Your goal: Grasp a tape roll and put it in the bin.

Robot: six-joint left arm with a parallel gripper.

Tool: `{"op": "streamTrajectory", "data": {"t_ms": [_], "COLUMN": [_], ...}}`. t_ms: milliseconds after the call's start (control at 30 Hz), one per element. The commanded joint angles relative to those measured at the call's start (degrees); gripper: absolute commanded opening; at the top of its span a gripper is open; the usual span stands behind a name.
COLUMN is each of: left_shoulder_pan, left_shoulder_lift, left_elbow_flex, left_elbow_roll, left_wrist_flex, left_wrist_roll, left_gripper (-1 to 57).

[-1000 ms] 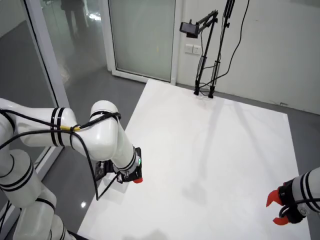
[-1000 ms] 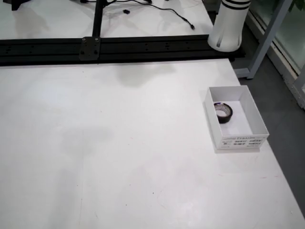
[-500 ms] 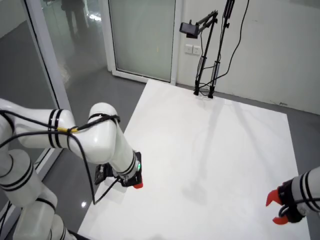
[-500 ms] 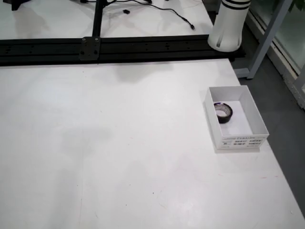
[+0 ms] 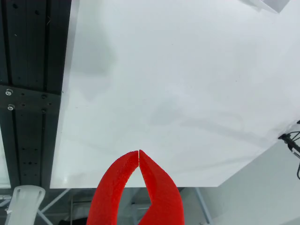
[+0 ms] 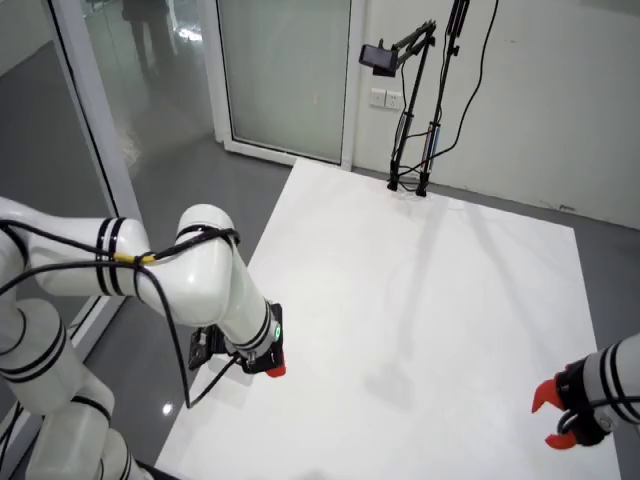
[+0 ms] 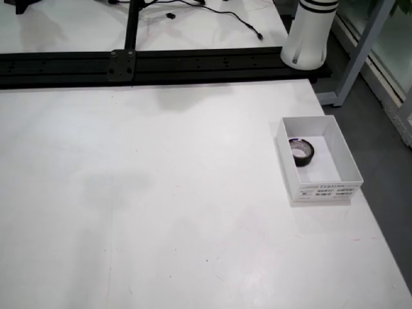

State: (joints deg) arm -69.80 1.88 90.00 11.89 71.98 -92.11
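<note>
A black tape roll [image 7: 301,151] lies inside the white bin [image 7: 325,190] near the table's right edge in the view from above; no gripper shows there. In the view that rides on the gripper, my red gripper [image 5: 139,152] is shut with its tips touching and nothing between them, hovering over the table's edge. The room view shows the white working arm at the left, with my gripper [image 6: 272,368] low beside the white table's [image 6: 430,300] near left edge. The bin and tape are not seen in that room view.
A black rail [image 7: 161,64] and a white arm base [image 7: 310,32] run along the table's far side in the view from above. A second arm's red gripper [image 6: 555,418] hangs at the lower right of the room view. A camera stand [image 6: 410,100] sits at the table's far end.
The working arm dipped slightly, bringing its gripper a little lower by the table's edge, then held still. The tape roll and bin have not moved.
</note>
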Motion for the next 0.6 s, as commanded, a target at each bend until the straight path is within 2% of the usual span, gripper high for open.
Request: {"op": "streamTrajectory", "data": {"t_ms": [33,467,600], "left_shoulder_pan": [2.21,10.83,11.62], "left_shoulder_lift": [-0.03,-0.12,-0.21], "left_elbow_flex": [0.0,0.0,0.0], "left_elbow_roll": [0.06,1.03,2.43], "left_wrist_flex": [0.0,0.0,0.0], "left_wrist_roll": [0.0,0.0,0.0], "left_gripper": [-0.4,-0.4,-0.4]}}
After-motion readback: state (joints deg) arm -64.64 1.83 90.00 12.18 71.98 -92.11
